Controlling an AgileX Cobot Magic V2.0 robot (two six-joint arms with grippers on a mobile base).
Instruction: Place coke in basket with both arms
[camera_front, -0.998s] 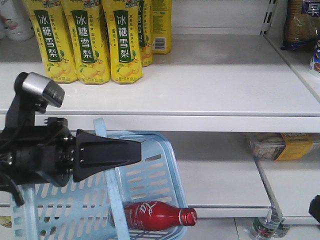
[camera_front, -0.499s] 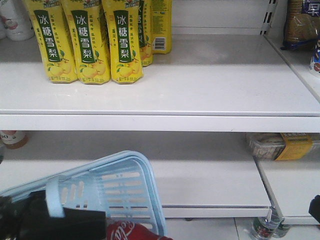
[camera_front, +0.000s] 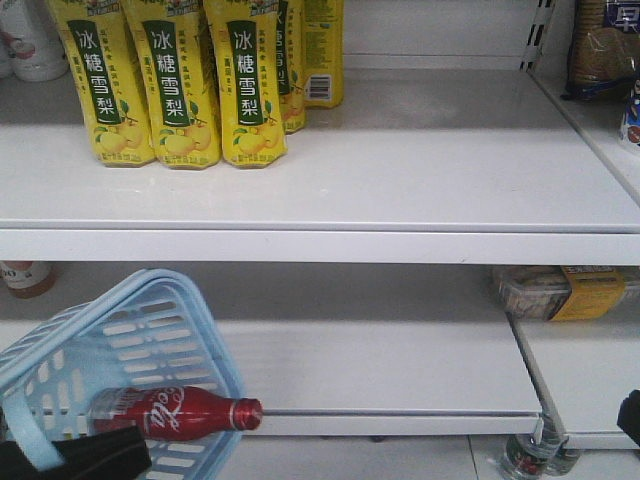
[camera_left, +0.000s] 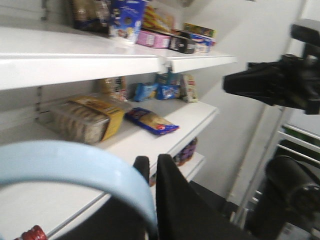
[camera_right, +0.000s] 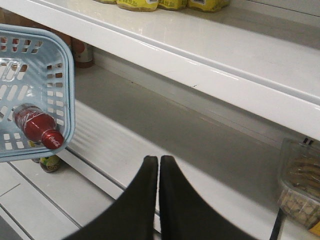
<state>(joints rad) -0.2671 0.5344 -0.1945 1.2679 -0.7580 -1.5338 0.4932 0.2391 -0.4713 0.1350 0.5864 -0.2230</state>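
Coke, a small contoured all-red bottle with red cap and white script (camera_front: 175, 412), is seen lying on its side inside the light blue slotted plastic basket (camera_front: 190, 300), cap pointing right at the basket's rim. Compared with half a second ago, the basket is shown swung further left, tilted, and the bottle is now fully visible within it; placement is judged complete, with only withdrawal remaining. The left gripper (camera_left: 150, 170) is closed on the flat blue handle (camera_left: 75, 165), which arches across its wrist view. The right gripper (camera_right: 159, 172) is seen with fingers pressed together, empty, well apart from the basket. The surroundings are white metal store shelves (camera_front: 330, 190); tall yellow drink cartons (camera_front: 170, 80) stand on the upper one, and a packaged snack tray (camera_front: 550, 290) lies on the lower right.
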